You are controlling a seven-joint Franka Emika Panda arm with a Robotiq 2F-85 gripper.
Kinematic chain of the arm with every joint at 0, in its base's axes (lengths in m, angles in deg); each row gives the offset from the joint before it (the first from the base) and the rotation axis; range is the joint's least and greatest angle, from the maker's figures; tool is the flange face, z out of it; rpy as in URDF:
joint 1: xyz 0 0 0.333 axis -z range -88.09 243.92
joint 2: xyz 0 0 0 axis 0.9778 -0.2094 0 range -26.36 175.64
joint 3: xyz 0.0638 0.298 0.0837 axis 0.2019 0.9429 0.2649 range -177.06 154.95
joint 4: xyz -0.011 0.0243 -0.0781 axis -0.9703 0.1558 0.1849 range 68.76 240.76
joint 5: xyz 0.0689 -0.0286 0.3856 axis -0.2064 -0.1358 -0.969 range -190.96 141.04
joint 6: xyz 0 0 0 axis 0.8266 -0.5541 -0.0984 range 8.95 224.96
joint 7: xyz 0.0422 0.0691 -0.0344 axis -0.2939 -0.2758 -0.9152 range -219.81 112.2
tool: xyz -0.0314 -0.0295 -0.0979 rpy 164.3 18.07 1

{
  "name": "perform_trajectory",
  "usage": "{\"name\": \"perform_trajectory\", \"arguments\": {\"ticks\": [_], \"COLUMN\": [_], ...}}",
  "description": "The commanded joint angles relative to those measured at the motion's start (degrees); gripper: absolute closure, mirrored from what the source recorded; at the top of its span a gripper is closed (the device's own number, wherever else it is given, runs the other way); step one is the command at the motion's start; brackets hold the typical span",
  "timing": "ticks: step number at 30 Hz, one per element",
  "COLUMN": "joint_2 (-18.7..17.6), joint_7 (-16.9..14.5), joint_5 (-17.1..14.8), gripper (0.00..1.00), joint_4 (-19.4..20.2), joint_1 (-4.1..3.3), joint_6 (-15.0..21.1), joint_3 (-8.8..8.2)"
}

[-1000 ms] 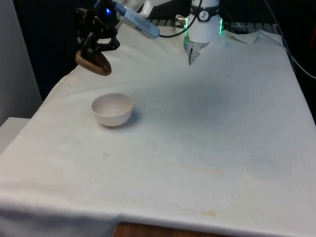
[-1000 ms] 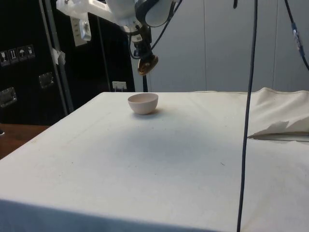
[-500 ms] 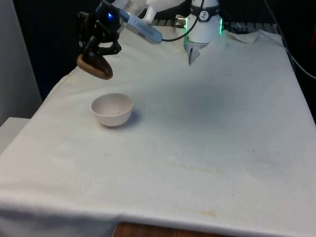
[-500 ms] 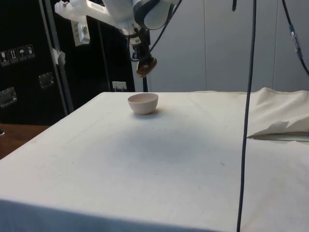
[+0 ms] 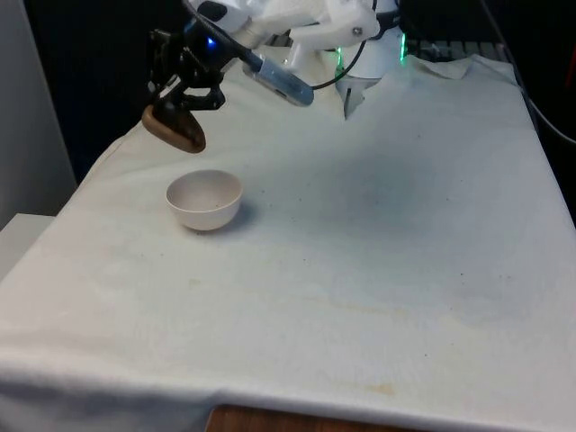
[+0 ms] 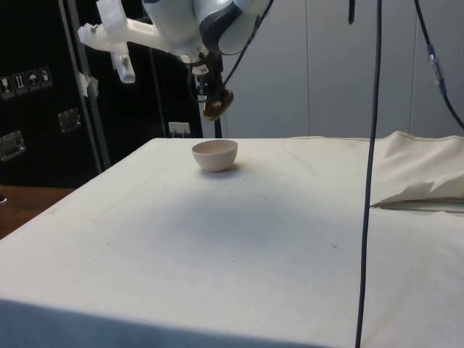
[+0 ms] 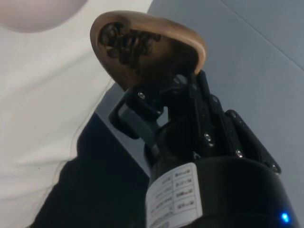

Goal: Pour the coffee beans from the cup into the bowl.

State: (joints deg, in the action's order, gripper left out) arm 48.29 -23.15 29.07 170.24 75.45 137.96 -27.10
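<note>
A brown wooden cup (image 5: 175,128) hangs tilted in the air, with my black gripper (image 5: 184,97) shut on its rim. The wrist view shows dark coffee beans (image 7: 124,42) heaped inside the cup (image 7: 147,47) near its lip. A pale pink bowl (image 5: 204,199) stands on the white cloth at the front view's left, below the cup and a little nearer the camera. In the side view the cup (image 6: 217,104) hangs above the bowl (image 6: 214,154) in the gripper (image 6: 209,91). A curved edge of the bowl (image 7: 38,12) appears in the wrist view.
The white cloth (image 5: 378,234) covers the whole table, with a crumpled fold (image 5: 355,94) near the robot's base. A black cable (image 6: 371,167) hangs down in the side view. The table's edge at the front view's left lies close to the bowl.
The arm has swung forward and lowered slightly, carrying the tilted cup a little closer to the bowl. The bowl has not moved.
</note>
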Motion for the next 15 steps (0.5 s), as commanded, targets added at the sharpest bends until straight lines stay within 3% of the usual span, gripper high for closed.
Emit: {"name": "perform_trajectory", "arguments": {"ticks": [1,3,8,9,15], "joint_2": [-0.1,-0.4,-1.0,-0.7,-1.8], "joint_7": [0.4,1.4,3.4,3.0,5.4], "joint_5": [0.5,1.7,4.0,3.6,6.5], "gripper": [1.00,1.00,1.00,1.00,1.00], "joint_4": [0.0,-0.2,-0.3,0.0,-0.7], "joint_1": [-0.06,-0.46,-0.40,-0.11,-0.52], "joint_6": [-0.1,-0.7,-1.7,-1.3,-2.8], "joint_3": [0.00,-0.11,0.23,0.46,0.46]}}
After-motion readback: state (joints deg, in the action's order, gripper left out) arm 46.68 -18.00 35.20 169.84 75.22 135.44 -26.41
